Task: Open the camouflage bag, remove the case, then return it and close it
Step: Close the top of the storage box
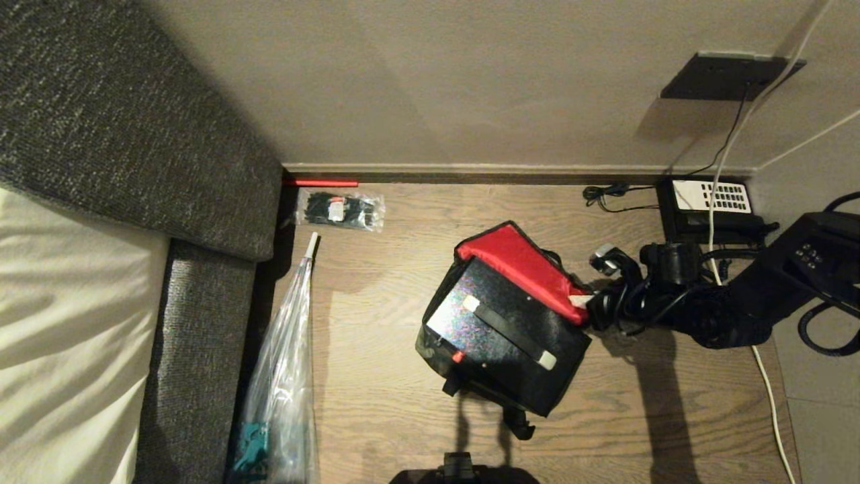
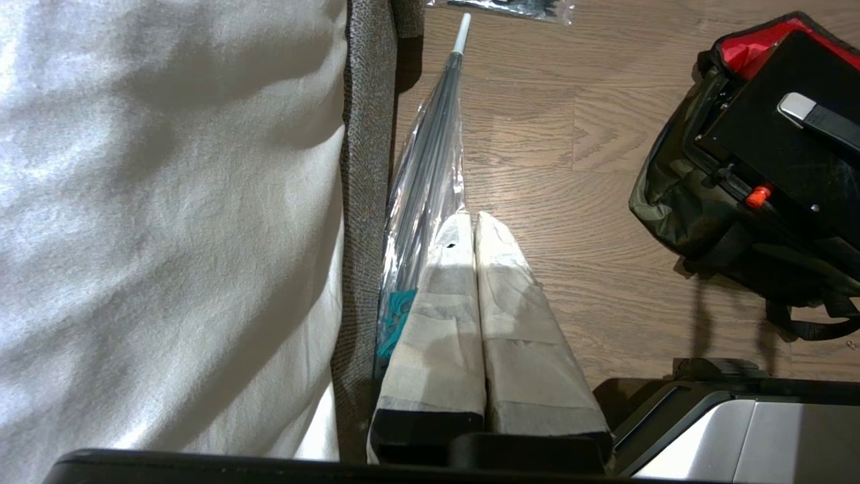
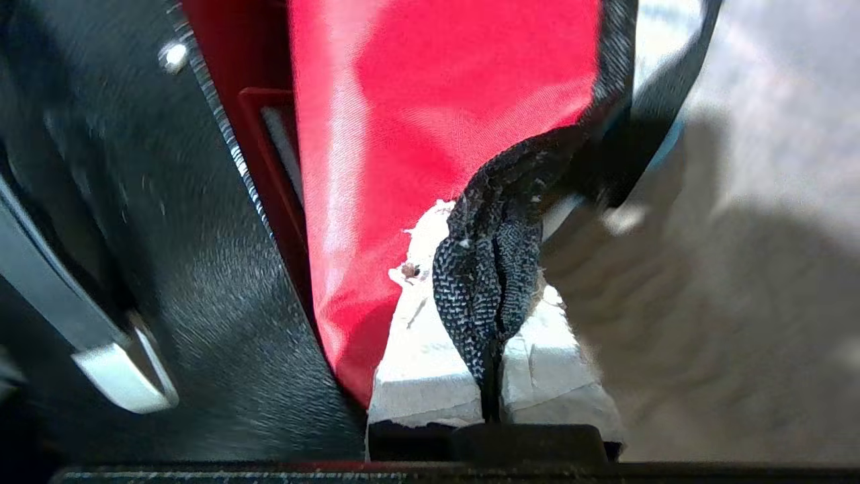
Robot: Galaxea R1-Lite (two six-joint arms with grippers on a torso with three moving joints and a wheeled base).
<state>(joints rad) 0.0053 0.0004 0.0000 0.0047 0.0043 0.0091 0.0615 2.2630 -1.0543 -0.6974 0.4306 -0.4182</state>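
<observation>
head view, centre frame: the camouflage bag [image 1: 470, 349] lies lid-open, the case [image 1: 497, 329] in its mouth, so closing looks left; left wrist: left gripper [image 2: 477, 225] pressed together, empty; right wrist: right gripper [image 3: 494, 336] clenched on the lid's edge [image 3: 494, 289].

A: What does the right arm [image 1: 752, 296] look like?

B: Matte black, chunky housings, with looped black cables near the wrist and small round buttons on one segment.

A: And the end effectors?

B: The left end effector [image 2: 474, 222] has two long fingers [image 2: 524, 336] wrapped in off-white tape over black bases. The right end effector [image 3: 487, 316] wears frayed white tape too.
</observation>
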